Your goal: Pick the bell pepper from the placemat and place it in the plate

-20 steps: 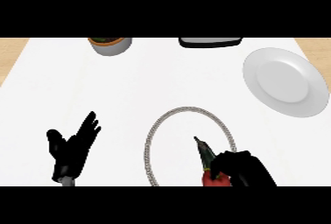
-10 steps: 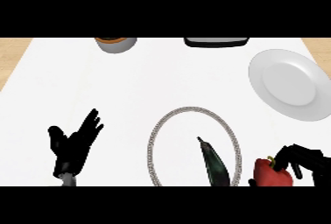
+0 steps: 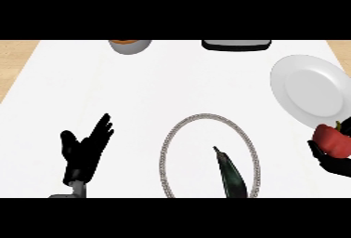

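Hands first, since they are nearest me. My left hand [image 3: 83, 153] shows by the near edge of the counter [image 3: 137, 93], toward its left side. It rests open with the fingers straight, spread and pointing toward the far edge, and nothing is in it. A bit of grey forearm shows beneath it.

My right hand [image 3: 330, 163] is at the counter's right edge, partly cut off by the view. Its fingers and thumb are curled up round the lower part of the red bell pepper [image 3: 333, 140], so it is clamped on the pepper. The pepper is off the placemat [image 3: 164, 158], well to that mat's right. Its stem end overlaps the near rim of the plate [image 3: 305, 88] as I look down. Whether it touches the plate I cannot tell.

Between my hands, by the middle of the near edge, lies the oval placemat, white with a beaded rim. On its right half lies a long dark green vegetable [image 3: 230, 174], its thin tip toward the far edge and its near end cut off by the view.

Farther out, the white plate lies by the right edge. At the far edge, left of the middle, stands a grey bowl [image 3: 130, 46] with something orange-brown in it. Right of the middle sits a black-rimmed object [image 3: 237, 44], only partly in view. Pale wood [image 3: 14, 60] shows beyond the counter's left edge.
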